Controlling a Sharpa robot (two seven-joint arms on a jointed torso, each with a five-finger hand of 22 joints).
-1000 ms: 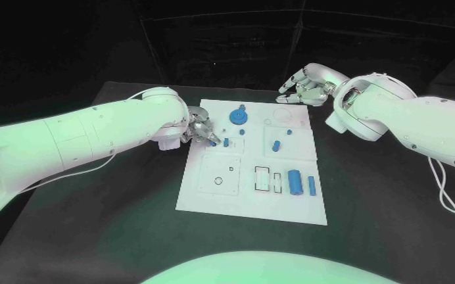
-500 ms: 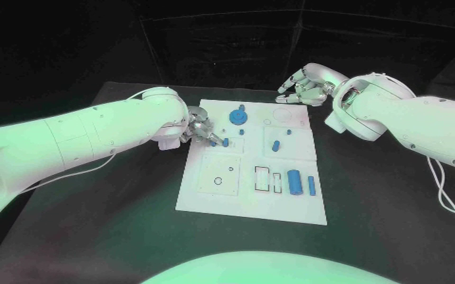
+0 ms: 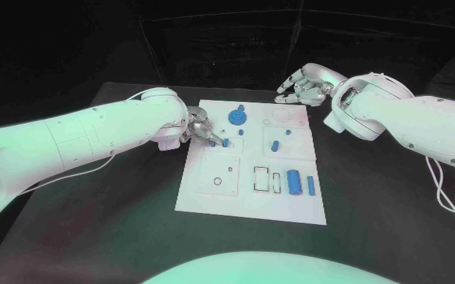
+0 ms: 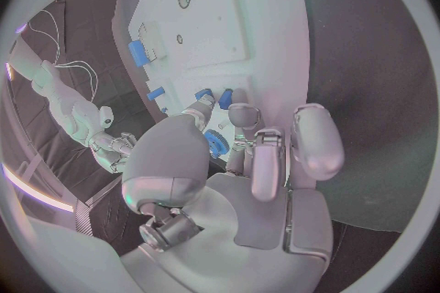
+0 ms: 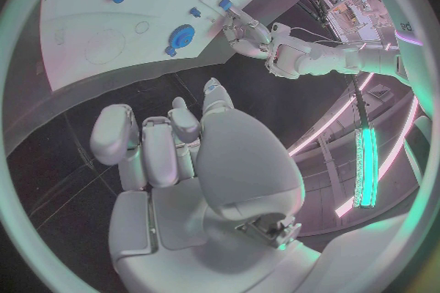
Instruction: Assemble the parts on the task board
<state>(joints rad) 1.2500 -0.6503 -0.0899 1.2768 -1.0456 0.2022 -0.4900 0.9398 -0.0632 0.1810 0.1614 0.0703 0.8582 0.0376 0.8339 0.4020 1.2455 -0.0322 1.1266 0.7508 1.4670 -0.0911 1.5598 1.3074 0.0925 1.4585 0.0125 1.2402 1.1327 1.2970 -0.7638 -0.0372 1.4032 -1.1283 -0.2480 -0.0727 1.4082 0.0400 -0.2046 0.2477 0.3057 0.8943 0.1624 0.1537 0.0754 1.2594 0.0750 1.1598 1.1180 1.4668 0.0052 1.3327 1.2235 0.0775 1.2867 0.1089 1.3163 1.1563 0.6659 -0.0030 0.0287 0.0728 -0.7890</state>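
the white board (image 3: 227,195) lies flat in the middle of the black counter (image 3: 114,231), its long side running away from the robot.

the left hand (image 3: 200,131) sits at the board's left edge, near the far end. its fingers (image 4: 259,154) hover over the board near a small blue peg (image 3: 225,142), and in the left wrist view two fingertips show near a blue piece (image 4: 226,97), with another small blue piece (image 4: 204,96) just beside it. it does not appear to be pinching that peg, though the view is partly hidden by the fingers themselves.

the right hand (image 3: 302,91) hovers off the board's far right corner, above the counter and well apart from any part. in the right wrist view its fingers (image 5: 156,150) curl inward together with nothing between them.

parts on the board: a round blue gear (image 3: 237,116) with a small knob at the far end; a tiny blue stud (image 3: 242,131) just nearer than it; a short blue cylinder (image 3: 275,144) toward the right side; and near the right edge, a longer blue cylinder (image 3: 295,181) with a slim blue bar (image 3: 311,186) just beside it. two dark rectangular slots (image 3: 262,178) lie to the left of that cylinder, and a small ring mark (image 3: 218,181) sits on the left square plate.
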